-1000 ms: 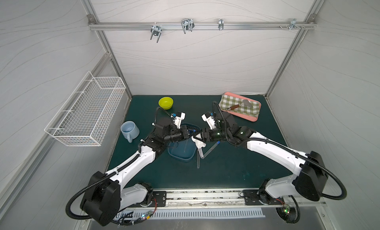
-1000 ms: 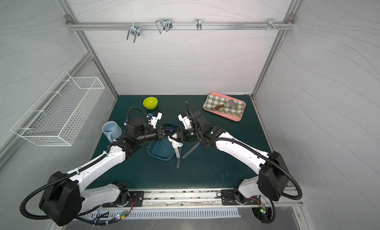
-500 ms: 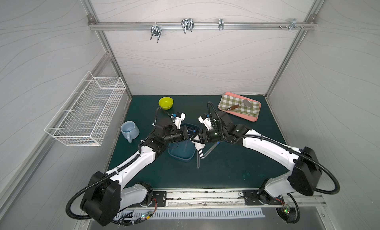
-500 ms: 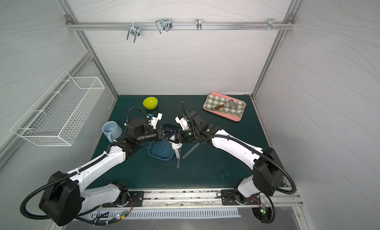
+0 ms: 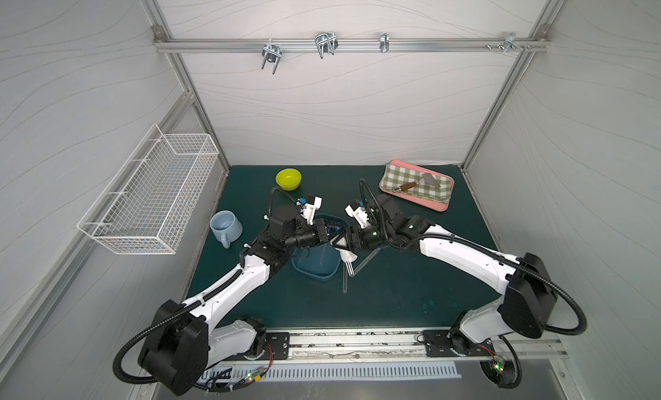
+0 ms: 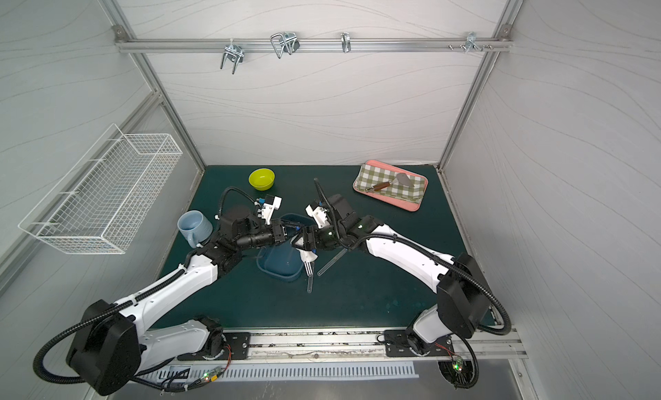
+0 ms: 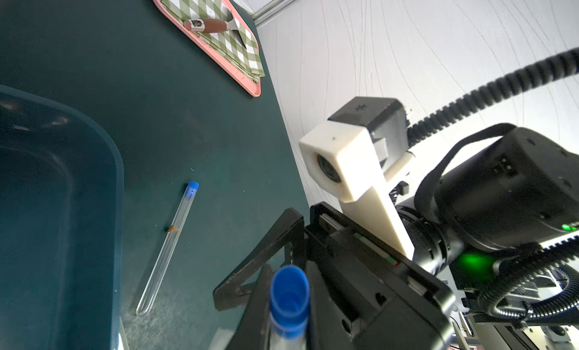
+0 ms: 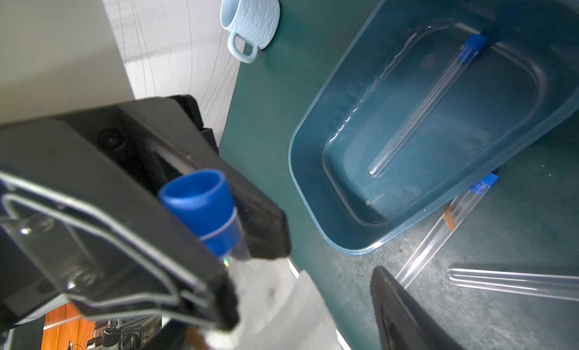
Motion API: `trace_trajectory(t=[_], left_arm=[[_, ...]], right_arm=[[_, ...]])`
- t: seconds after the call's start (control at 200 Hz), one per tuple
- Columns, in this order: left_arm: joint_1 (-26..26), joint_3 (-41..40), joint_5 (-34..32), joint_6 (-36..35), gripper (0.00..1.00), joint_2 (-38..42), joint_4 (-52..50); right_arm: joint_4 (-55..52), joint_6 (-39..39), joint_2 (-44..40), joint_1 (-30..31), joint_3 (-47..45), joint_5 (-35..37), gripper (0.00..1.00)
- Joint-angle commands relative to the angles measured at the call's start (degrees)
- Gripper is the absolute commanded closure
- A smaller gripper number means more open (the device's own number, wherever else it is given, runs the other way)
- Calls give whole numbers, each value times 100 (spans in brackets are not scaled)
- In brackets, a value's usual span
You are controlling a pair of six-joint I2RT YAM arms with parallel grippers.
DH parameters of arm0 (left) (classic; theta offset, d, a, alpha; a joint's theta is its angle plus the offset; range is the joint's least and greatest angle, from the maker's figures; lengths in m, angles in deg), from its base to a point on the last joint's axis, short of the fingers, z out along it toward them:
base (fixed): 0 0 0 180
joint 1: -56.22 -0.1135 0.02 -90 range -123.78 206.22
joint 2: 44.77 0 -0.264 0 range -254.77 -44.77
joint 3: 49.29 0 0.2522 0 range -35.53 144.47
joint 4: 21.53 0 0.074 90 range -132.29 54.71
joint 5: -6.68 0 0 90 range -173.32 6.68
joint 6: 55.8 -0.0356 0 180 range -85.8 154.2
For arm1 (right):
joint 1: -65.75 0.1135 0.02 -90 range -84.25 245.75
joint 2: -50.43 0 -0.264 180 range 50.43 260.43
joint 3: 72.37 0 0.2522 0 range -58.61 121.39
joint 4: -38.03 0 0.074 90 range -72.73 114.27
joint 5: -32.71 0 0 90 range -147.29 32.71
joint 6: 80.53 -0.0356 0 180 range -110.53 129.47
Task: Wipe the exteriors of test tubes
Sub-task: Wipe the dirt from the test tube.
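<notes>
My left gripper [image 5: 323, 233] is shut on a clear test tube just below its blue cap [image 7: 288, 296], over the right edge of the blue tub [image 5: 304, 269]. A white wipe [image 5: 345, 254] hangs round the tube's lower part. Facing it, my right gripper [image 5: 339, 237] is open, with one dark finger [image 8: 404, 314] standing apart from the wipe [image 8: 282, 301]. Another test tube [image 8: 423, 104] lies in the tub. A tube with an orange mark [image 7: 169, 242] and a plain one [image 8: 513, 282] lie on the mat beside the tub.
A pale blue mug [image 5: 224, 227] stands left of the tub and a yellow-green bowl [image 5: 288, 178] behind it. At the back right is a pink tray [image 5: 443, 205] with a checked cloth and a scraper. A wire basket [image 5: 150, 194] hangs on the left wall.
My right arm has moved left, closer to the left gripper, and its jaws have widened around the wipe. The left arm holds the tube still.
</notes>
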Motion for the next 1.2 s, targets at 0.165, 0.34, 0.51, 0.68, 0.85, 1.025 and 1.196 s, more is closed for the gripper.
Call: trace_trajectory(t=[0.165, 0.34, 0.51, 0.68, 0.85, 1.025, 1.196], left_arm=[[-21, -10, 68, 100, 95, 136, 302], [-28, -7, 99, 100, 95, 102, 316], [-23, 3, 113, 122, 95, 67, 336], [-27, 19, 133, 110, 95, 56, 340], [-21, 31, 130, 111, 95, 33, 342], [-28, 28, 133, 96, 95, 40, 325], [-20, 26, 143, 76, 95, 6, 294]], right_arm=[[137, -56, -5, -162, -197, -389, 23], [452, -146, -34, -389, -372, -894, 19], [822, -256, -56, -506, -369, -1541, 19], [766, -207, 48, -556, -281, -2090, 19], [226, 173, 105, -581, -100, -2216, 18], [-150, 274, -180, -699, -13, -1766, 18], [-650, 507, -619, -794, 132, -1235, 21]])
